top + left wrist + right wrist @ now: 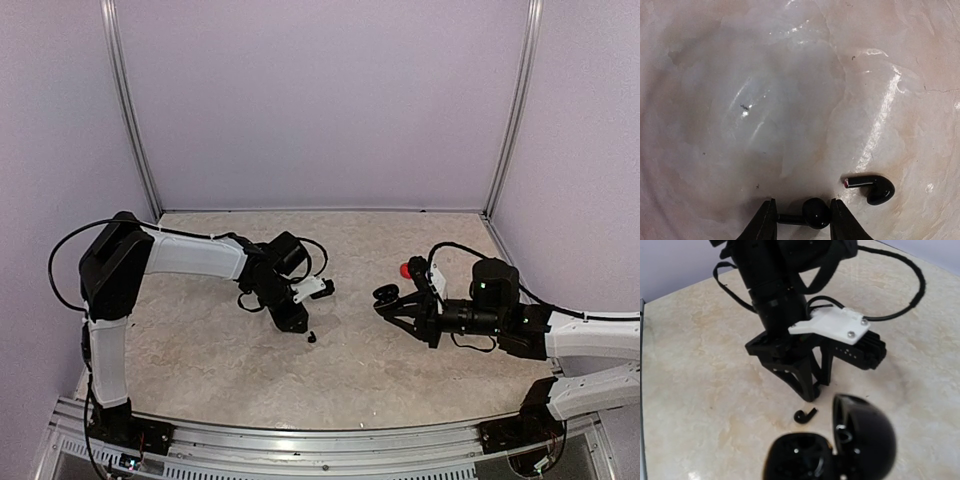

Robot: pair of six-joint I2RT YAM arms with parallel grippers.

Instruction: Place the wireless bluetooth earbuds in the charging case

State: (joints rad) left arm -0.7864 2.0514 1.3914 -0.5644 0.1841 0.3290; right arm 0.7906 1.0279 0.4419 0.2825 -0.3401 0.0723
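**Black case open up close, one bud between the left fingers**

Closest to your right wrist camera is the black charging case [800, 460], its domed lid [865, 432] swung up. Its wells are dark with only a few glints, so you cannot tell whether any bud sits inside, and its lower edge is cut off. The case hides the fingers of your right gripper [386, 300]. From above it sits clamped at that gripper's tip, black on black.

Your left gripper [802, 212] points down at the table [790, 100], jaws only a narrow gap apart around a glossy black earbud [815, 213] — head against one finger, stem reaching the other. A second black earbud [875, 188] lies on the table just beside it, comma-shaped. Near your right wrist, a red speck [408, 270] is too small to identify.
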